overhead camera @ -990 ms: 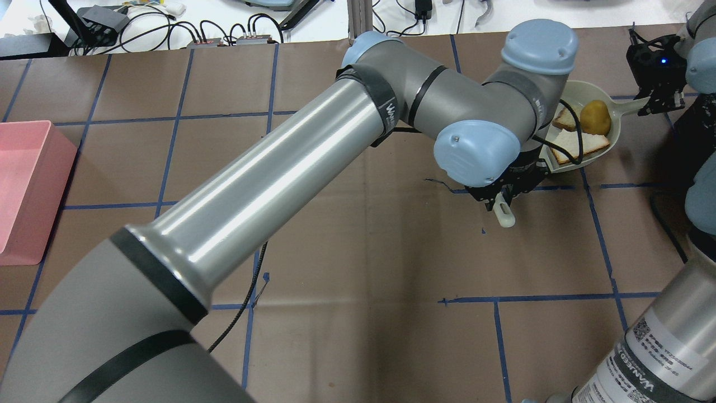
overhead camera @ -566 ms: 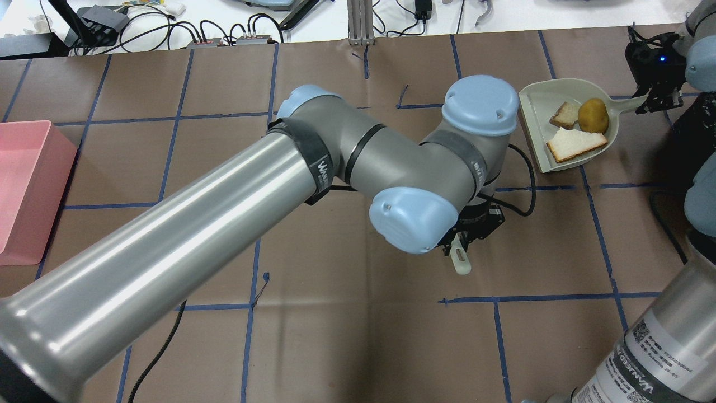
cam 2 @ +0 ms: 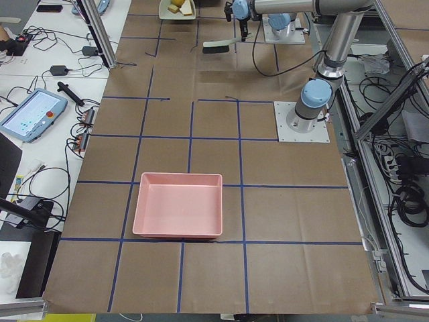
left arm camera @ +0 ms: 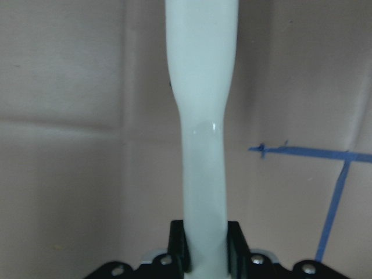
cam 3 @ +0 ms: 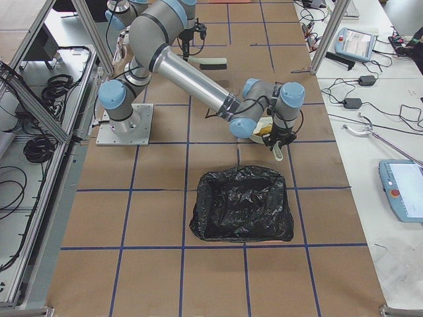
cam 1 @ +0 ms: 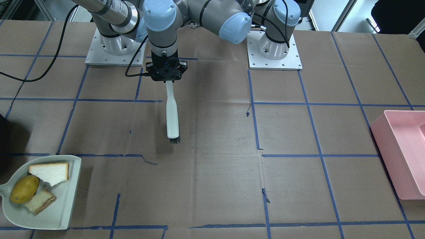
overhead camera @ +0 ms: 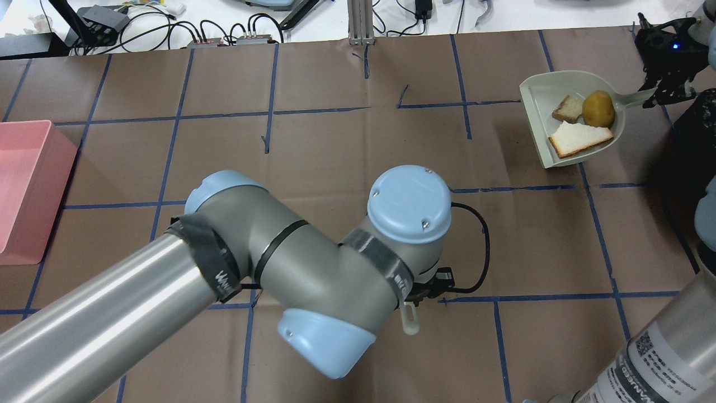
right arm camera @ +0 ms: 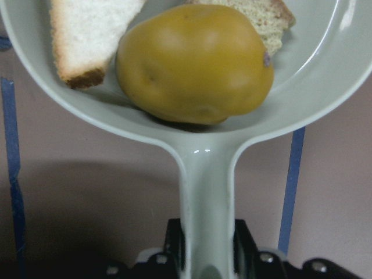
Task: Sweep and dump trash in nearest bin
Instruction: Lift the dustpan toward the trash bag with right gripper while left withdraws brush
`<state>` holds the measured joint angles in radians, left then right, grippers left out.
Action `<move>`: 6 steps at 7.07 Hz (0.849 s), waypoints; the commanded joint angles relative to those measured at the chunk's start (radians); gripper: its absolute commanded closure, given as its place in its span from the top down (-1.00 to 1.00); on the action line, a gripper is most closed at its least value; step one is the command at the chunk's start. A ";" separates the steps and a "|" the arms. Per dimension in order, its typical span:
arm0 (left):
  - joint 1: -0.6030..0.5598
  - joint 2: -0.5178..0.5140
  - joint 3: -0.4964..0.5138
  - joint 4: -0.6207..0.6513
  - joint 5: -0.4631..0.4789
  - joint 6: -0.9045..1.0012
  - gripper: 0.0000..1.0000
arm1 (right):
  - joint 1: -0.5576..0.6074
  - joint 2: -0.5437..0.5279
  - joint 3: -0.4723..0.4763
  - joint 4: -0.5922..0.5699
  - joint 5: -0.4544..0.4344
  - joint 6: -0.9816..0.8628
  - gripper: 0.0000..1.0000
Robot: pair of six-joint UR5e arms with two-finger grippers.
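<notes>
Right hand (right arm camera: 204,244) is pressed together on the stem of the dustpan (overhead camera: 538,115), its fingers flanking the pale handle just behind the bowl, and that is the sensible place to take hold, since the trash itself need not be touched. The trash lies wholly inside the pan, at the far right of the surface (overhead camera: 358,145): a yellow potato-like lump (right arm camera: 195,64) at the back by the handle, with two bread pieces (overhead camera: 579,138) beside it, one on each side in the wrist view. The lump looks smooth, round and the heaviest of the three, so it will probably roll first toward the open lip once the pan tips; the bread pieces look light and flat and should slide rather than roll, perhaps lagging on the glossy plastic. The pan seems stiff and slick, so a level carry and a slow tilt over the target appear wise, with the long handle giving leverage that could twist in a narrow pinch. The black-lined bin (cam 3: 243,205) sits near the pan at the right end and looks like the nearest one; the pink bin (overhead camera: 22,184) is well apart at the opposite end. Left hand (cam 1: 165,73) pinches the brush (cam 1: 172,116) by its handle, bristles pointing away from the robot, well clear of the pan.
</notes>
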<state>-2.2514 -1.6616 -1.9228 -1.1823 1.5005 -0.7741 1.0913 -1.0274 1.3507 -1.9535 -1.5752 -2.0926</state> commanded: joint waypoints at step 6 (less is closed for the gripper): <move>-0.037 0.074 -0.257 0.196 0.040 0.117 -1.00 | -0.034 -0.267 0.004 0.301 0.000 0.011 -1.00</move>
<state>-2.2876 -1.5855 -2.1651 -1.0005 1.5399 -0.6948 1.0711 -1.2445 1.3541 -1.7015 -1.5754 -2.0803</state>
